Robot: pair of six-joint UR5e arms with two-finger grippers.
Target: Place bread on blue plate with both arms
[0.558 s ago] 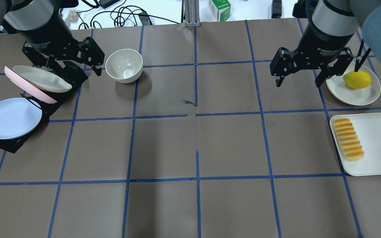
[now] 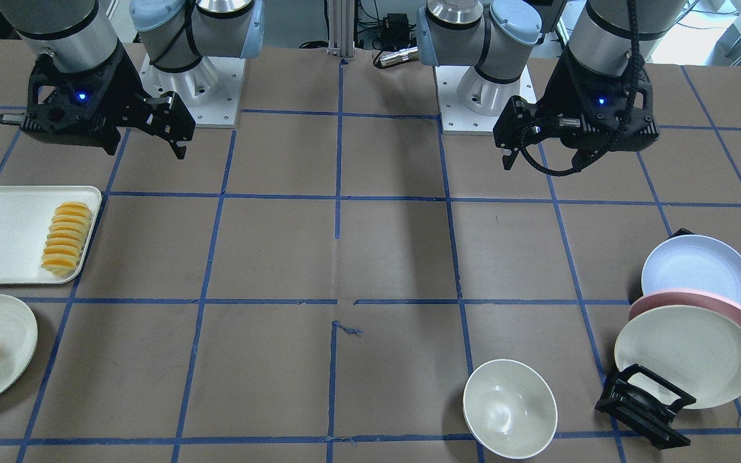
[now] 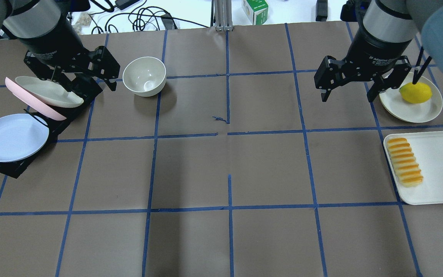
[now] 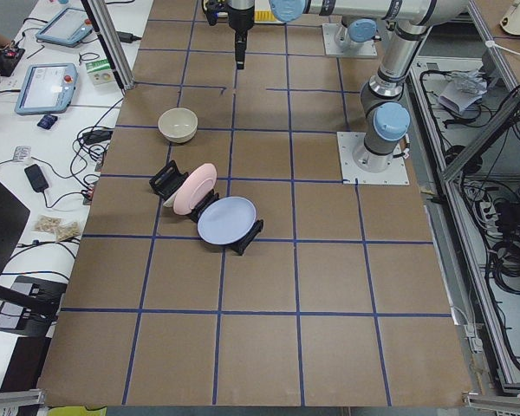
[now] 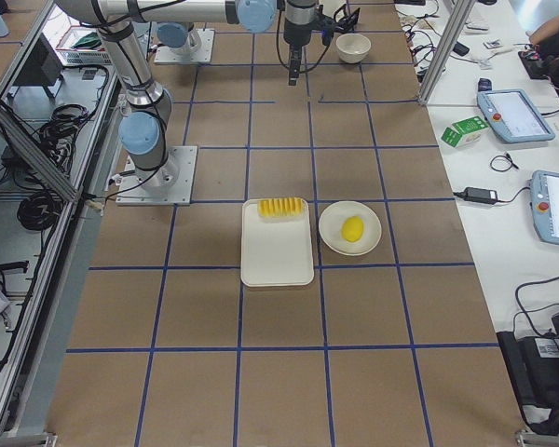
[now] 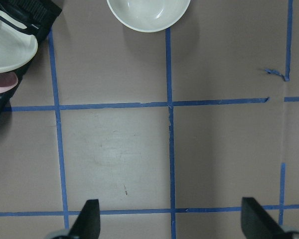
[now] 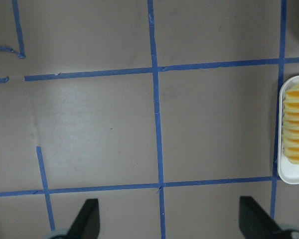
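Bread [image 3: 405,162] lies on a white tray [image 3: 437,169] on the bench [image 3: 229,238], off to the outer side of the right hand [image 3: 346,94]. That hand hangs above the bench, its fingers spread apart and empty. The blue plate [image 3: 12,137] leans in a black rack [image 3: 6,167] beyond the left hand [image 6: 172,221]. That hand's fingers are likewise wide apart, holding nothing.
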